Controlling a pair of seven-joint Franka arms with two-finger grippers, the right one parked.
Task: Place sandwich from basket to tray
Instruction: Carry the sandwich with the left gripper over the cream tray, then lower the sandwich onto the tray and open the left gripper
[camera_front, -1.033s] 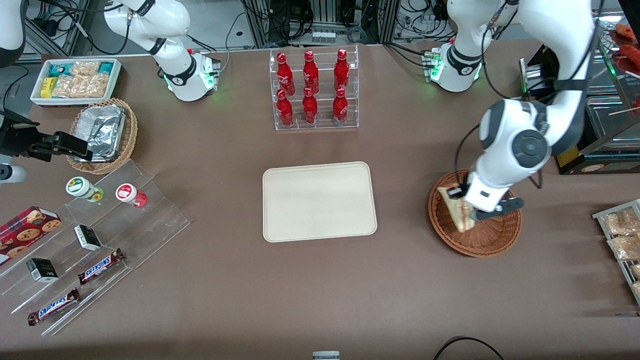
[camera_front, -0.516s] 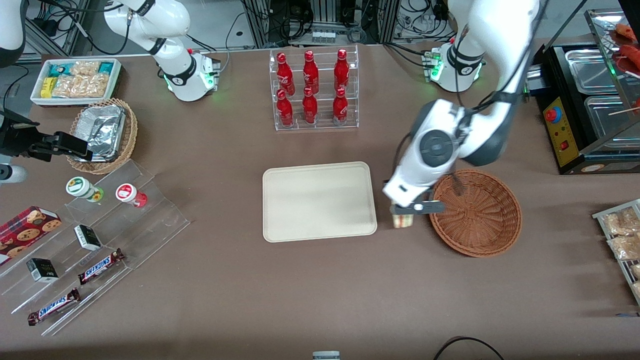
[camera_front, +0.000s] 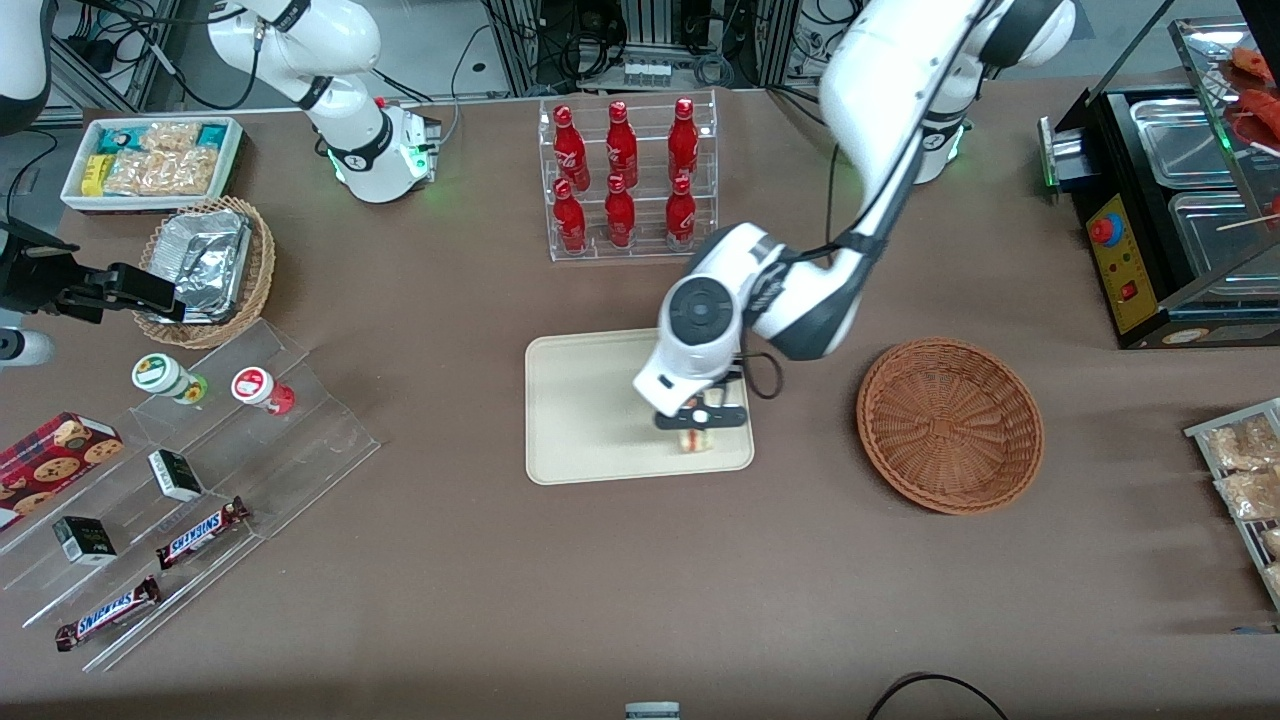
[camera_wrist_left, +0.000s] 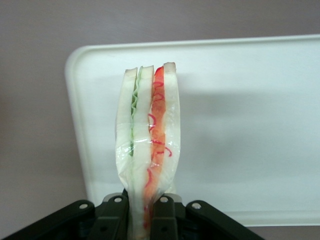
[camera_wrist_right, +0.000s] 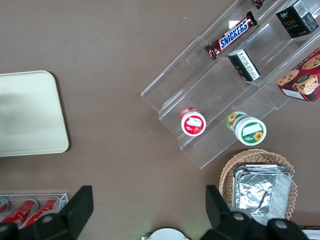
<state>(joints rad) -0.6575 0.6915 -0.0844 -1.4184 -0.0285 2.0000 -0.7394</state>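
Over the tray (camera_front: 600, 400), at the corner nearest the front camera on the working arm's side, the claw (camera_front: 700, 425) hangs with its fingers (camera_wrist_left: 164, 215) clenched on the sandwich (camera_front: 695, 440); in the left wrist view the sandwich (camera_wrist_left: 148, 145) stands on edge in clear wrap, its white bread slices parting green filling from red and pink, its lower end pinched between the black pads, with the cream tray (camera_wrist_left: 250, 125) spread beneath it; whether the sandwich touches the tray cannot be told; the reddish-brown wicker basket (camera_front: 950, 425) sits on the brown surface (camera_front: 450, 580) beside the tray, toward the working arm's end, holding nothing; farther from the front camera than the tray, a clear rack of red bottles (camera_front: 625, 180) stands upright; toward the parked arm's end lie a tan wicker basket of foil containers (camera_front: 208, 268), a white bin of snack packets (camera_front: 155, 160), and a stepped clear display (camera_front: 200, 490) carrying Snickers bars (camera_front: 200, 532), small cups and boxes.
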